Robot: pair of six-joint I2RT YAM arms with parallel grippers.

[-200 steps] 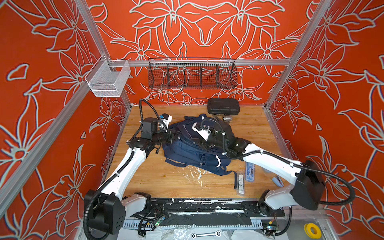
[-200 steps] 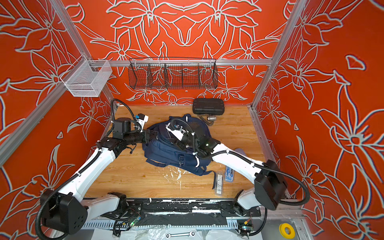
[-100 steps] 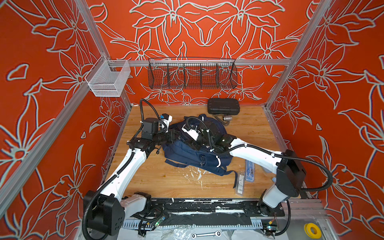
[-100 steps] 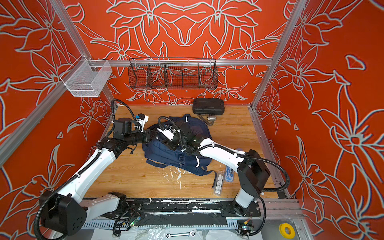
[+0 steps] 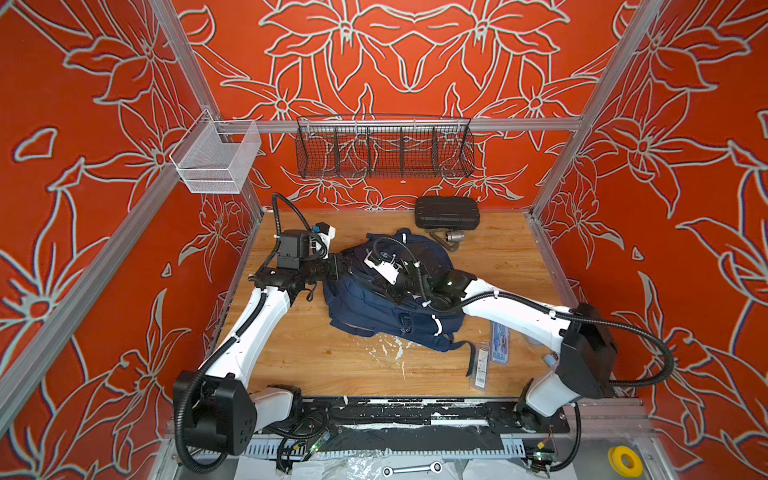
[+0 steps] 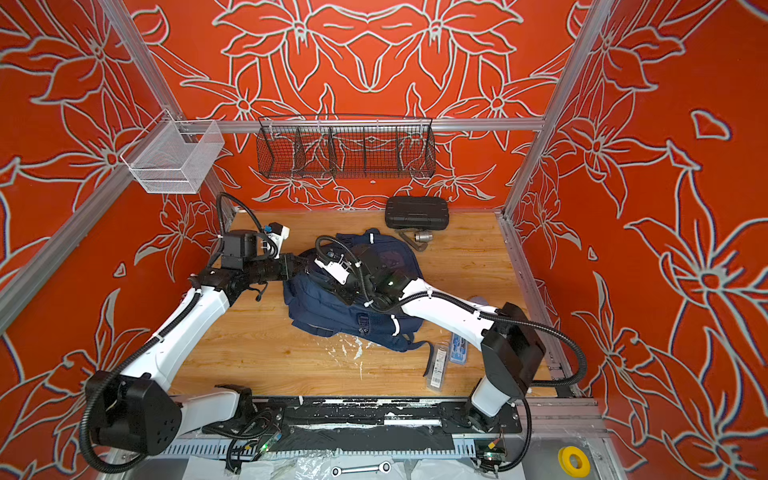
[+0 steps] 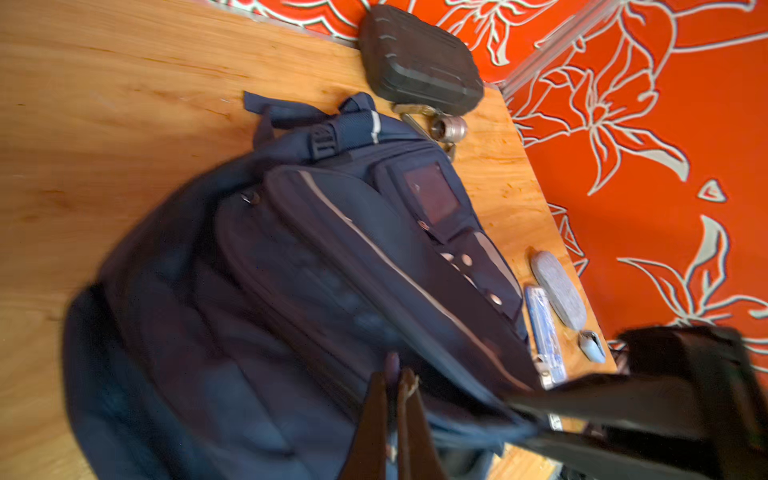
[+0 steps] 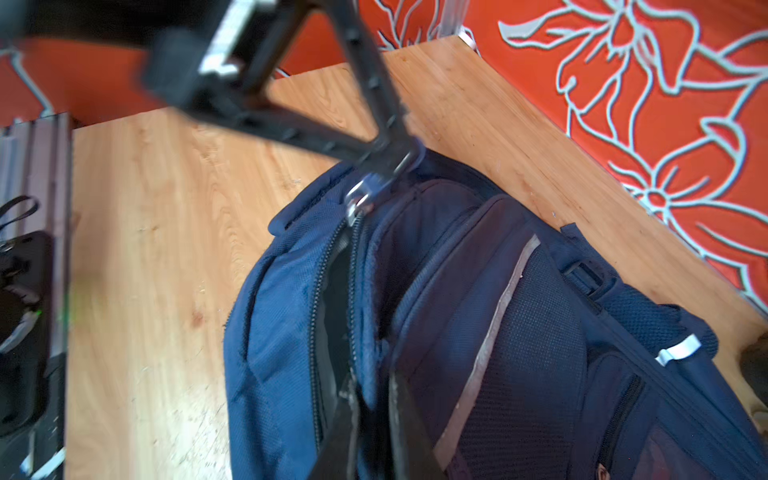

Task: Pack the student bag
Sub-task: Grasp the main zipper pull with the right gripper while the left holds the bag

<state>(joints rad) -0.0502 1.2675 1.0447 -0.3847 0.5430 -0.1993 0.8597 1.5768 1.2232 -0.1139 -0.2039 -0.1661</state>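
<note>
In both top views, shows student bag (image 5: 374, 309) (image 6: 332, 309) flat on table (image 5: 311, 357), touching left claw (image 5: 348, 266). In left wrist view, shows left claw (image 7: 395, 376) clamped tight, bag spread just ahead. In right wrist view, shows right claw (image 8: 370, 390) narrow, nipping the bag's fabric edge beside the open zipper. Straight ahead, shows left claw pinching zipper pull (image 8: 361, 195).

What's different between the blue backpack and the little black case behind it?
The backpack is soft navy fabric; the black case is moulded, ribbed plastic. The backpack is much larger than the black case. The backpack's main zipper is partly open, while the black case is shut. Both rest on the wooden table.
</note>
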